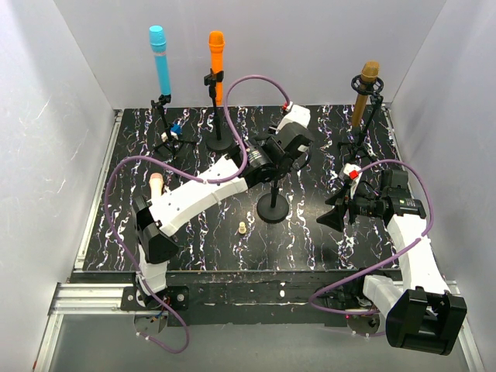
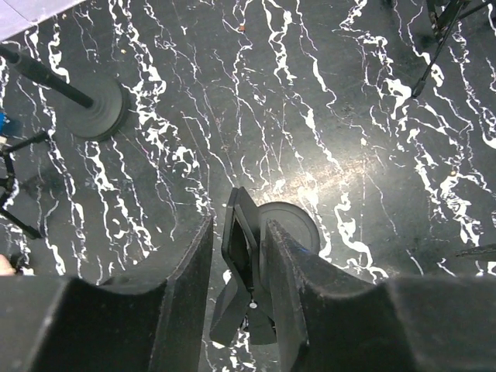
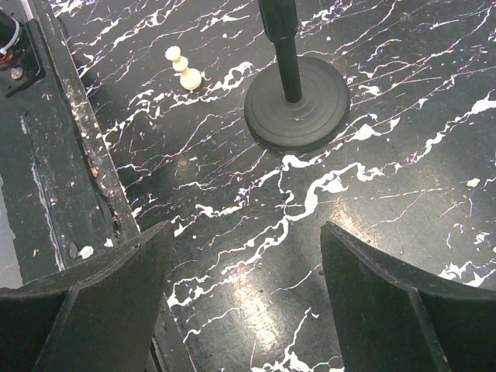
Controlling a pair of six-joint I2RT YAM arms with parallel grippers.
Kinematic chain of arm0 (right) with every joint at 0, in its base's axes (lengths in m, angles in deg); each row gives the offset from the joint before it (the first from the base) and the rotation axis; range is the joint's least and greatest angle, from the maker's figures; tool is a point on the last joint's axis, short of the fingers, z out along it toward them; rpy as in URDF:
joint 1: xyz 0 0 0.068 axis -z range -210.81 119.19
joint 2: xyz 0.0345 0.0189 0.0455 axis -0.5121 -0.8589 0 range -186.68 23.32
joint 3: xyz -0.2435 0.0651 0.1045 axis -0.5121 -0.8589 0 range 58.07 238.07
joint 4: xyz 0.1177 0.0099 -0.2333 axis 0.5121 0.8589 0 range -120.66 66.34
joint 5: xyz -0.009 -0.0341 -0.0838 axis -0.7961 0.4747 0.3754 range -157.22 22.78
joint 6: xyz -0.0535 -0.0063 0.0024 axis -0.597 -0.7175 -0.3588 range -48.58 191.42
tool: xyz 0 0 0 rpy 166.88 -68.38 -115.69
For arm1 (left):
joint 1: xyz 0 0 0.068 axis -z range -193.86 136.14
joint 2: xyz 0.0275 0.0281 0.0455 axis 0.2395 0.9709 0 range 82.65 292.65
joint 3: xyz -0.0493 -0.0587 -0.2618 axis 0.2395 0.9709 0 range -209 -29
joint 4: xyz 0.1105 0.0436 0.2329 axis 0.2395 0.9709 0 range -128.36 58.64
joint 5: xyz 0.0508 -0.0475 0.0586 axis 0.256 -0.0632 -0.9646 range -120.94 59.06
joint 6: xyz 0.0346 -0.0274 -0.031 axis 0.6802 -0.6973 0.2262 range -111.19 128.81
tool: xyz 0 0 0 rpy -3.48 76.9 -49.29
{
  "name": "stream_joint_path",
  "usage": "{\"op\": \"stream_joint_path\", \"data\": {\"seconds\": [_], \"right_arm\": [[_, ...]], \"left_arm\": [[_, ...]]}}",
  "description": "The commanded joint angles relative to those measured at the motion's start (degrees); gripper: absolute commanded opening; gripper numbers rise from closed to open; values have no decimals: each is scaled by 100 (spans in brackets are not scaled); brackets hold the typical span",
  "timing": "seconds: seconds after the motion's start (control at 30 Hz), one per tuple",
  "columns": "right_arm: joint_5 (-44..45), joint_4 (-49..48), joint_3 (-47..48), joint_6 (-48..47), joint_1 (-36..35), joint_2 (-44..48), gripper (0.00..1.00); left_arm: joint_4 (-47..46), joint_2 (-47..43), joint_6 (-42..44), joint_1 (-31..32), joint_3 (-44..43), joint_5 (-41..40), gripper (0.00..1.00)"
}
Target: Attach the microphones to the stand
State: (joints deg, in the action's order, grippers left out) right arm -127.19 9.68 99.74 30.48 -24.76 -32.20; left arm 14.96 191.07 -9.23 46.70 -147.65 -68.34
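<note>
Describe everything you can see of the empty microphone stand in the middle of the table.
The stand is matt black and looks like metal: a round disc base flat on the marbled tabletop, a slim upright pole, a clip on top. It holds no microphone. The fingers of the left gripper sit close on either side of the clip; contact cannot be confirmed. A small beige peg is nearby, apart.
</note>
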Motion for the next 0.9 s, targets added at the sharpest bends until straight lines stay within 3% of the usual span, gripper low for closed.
{"op": "stream_joint_path", "data": {"seconds": [0.0,0.23,0.53,0.63,0.87], "right_arm": [[-68,-35,96,-80,37,86,83],[-68,-26,96,-80,46,95,83],[-86,-26,87,-80,46,130,83],[-86,-35,87,-80,46,130,83],[-86,-26,87,-80,46,121,83]], "left_arm": [[109,39,301,18,-237,-197,29],[-471,-215,1214,-26,61,890,11],[-964,-454,2094,-1185,132,4906,7],[-710,-208,2444,-1406,-236,5497,7],[-103,407,3324,-1450,-1062,5928,7]]}}
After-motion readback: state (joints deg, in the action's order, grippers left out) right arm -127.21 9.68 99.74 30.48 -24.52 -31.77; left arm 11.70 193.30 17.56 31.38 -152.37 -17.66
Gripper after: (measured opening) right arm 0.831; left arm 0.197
